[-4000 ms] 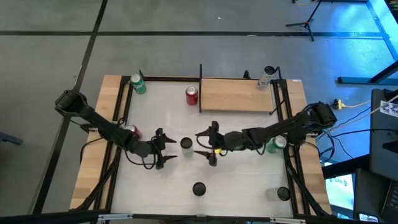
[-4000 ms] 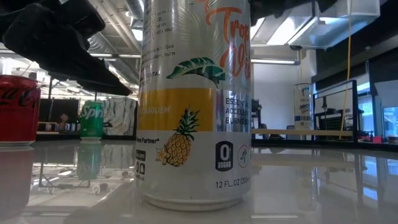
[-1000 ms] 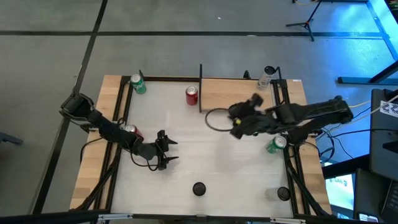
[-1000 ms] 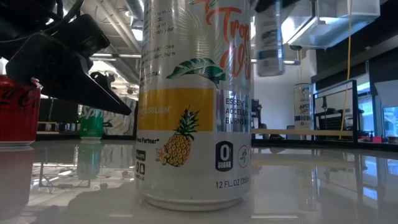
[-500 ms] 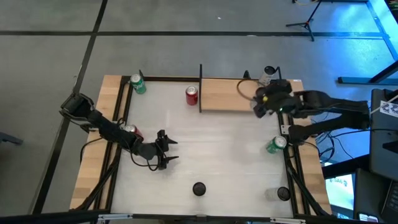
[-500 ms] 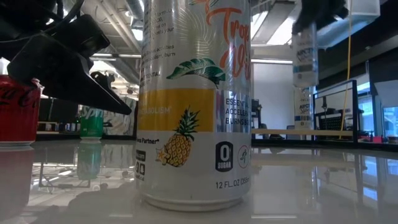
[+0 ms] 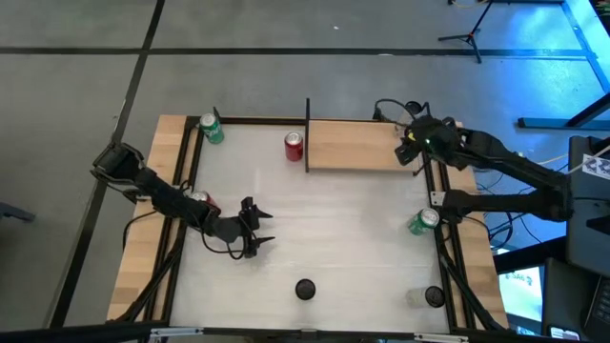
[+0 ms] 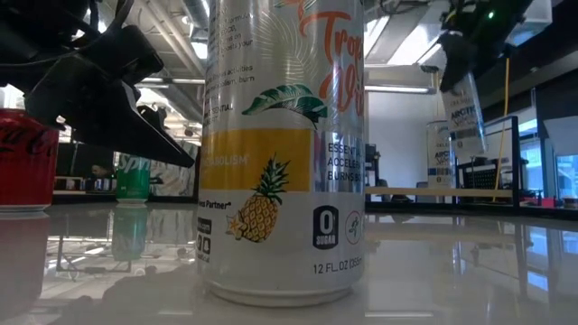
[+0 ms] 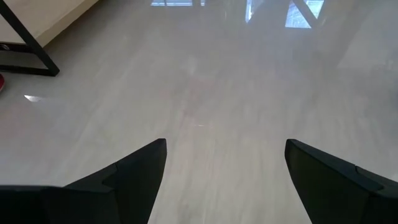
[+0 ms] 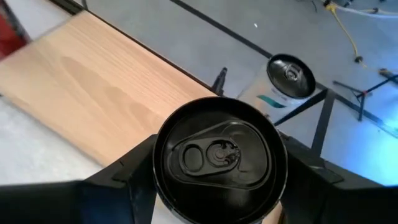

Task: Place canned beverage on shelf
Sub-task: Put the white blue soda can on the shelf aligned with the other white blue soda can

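We are holding a slim metal can with a black lid, right fingers clamped on it, above the pale grained wooden shelf by its right end. Left gripper is hovering fingers apart over the glossy white worktop (nearby can shows a pineapple, "0 SUGAR").
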Controlling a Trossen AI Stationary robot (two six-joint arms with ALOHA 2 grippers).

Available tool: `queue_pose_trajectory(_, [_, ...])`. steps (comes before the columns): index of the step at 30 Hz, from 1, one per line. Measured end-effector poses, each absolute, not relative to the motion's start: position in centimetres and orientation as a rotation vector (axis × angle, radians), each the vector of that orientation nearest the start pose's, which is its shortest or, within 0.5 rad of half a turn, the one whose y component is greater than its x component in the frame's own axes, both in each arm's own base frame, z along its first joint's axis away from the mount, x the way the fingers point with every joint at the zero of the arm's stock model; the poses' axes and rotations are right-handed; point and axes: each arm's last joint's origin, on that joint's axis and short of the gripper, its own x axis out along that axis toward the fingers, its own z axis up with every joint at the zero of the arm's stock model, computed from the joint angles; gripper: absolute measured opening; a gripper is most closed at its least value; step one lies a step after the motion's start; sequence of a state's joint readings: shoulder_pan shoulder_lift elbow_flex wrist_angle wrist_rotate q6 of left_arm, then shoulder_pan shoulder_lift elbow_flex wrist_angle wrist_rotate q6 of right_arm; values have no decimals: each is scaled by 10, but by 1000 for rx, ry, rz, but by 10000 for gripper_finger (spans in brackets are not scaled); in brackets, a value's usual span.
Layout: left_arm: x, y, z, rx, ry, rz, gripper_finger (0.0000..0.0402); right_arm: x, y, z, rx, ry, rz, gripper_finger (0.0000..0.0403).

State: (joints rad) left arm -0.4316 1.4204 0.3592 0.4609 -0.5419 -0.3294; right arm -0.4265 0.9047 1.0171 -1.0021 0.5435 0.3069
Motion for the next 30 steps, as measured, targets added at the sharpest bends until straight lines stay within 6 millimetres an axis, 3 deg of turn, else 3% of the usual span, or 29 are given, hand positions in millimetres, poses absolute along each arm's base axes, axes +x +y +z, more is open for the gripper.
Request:
queue_pose_trajectory(12, [214,-82,127,-45,508,189,318,123,-107,295,257,729,-1064,245])
queue_pose_trajectory(22, [214,-82,127,-47,508,189,318,110,-115,276,304,697,-1063,245])
queue_pose_trajectory(30, [214,-82,127,-47,509,189,318,107,-117,274,304,696,-1031,247])
